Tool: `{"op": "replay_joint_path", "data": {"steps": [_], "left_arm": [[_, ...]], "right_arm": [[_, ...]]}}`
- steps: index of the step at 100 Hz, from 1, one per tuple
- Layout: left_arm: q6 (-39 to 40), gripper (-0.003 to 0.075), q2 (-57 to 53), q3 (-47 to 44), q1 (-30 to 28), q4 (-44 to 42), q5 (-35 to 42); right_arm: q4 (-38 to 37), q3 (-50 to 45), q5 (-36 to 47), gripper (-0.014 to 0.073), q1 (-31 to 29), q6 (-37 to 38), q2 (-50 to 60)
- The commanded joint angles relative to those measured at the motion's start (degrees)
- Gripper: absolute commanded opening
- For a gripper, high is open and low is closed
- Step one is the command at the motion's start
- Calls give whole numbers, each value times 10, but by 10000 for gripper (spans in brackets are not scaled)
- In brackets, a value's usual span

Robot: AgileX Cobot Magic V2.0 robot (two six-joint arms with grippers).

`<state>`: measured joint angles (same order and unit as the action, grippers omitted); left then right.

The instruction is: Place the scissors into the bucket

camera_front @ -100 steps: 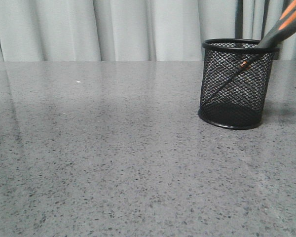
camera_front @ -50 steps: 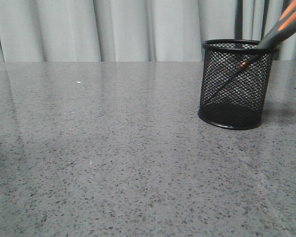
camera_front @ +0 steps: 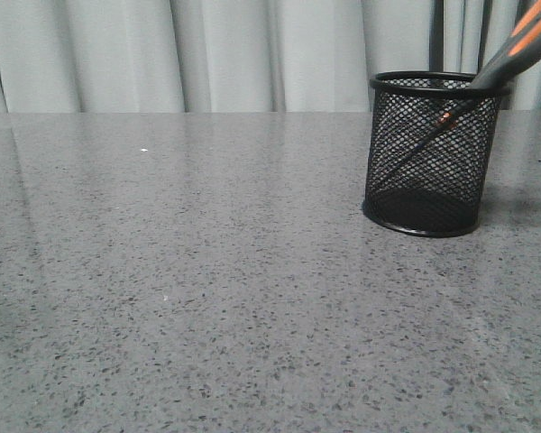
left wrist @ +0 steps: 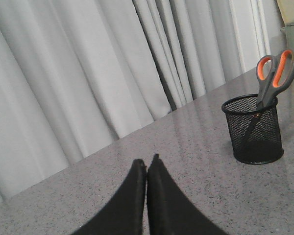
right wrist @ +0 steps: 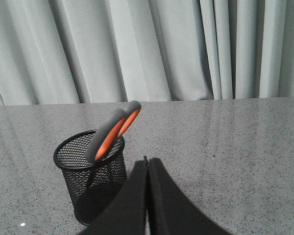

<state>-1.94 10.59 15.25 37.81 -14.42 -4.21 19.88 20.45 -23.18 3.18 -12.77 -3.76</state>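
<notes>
The black wire-mesh bucket [camera_front: 431, 155] stands upright on the grey table at the right. The scissors [camera_front: 514, 50] stand inside it, blades down, their grey and orange handles leaning out over the right rim; the coppery pivot shows through the mesh. The bucket [left wrist: 255, 128] and scissors [left wrist: 274, 73] also show in the left wrist view, far from my left gripper [left wrist: 146, 161], which is shut and empty. In the right wrist view my right gripper [right wrist: 147, 160] is shut and empty, close beside the bucket [right wrist: 92, 178] with the scissors' handles [right wrist: 112, 129] sticking out. Neither gripper shows in the front view.
The grey speckled table [camera_front: 207, 271] stretches in front of and to the left of the bucket. Pale pleated curtains [camera_front: 207, 54] hang behind its far edge.
</notes>
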Motion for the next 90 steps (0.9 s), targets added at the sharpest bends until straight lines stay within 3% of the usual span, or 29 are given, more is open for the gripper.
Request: {"op": "replay_joint_path", "data": {"steps": [1,67,79,90], "left_arm": [[8,-21,5,15,0,5,50],[8,-21,5,13,-1,23,48],[8,-21,5,-5,-51,53,45],[13,-21,2,-44,-136,98,50]], "right_arm": [[5,13,38,-72,-1,-5,-6],[5,13,38,-72,-1,-5,-6],[5,13,38,-72,-1,-5,-6],[5,13,38,-72,-1,-5,-6]]}}
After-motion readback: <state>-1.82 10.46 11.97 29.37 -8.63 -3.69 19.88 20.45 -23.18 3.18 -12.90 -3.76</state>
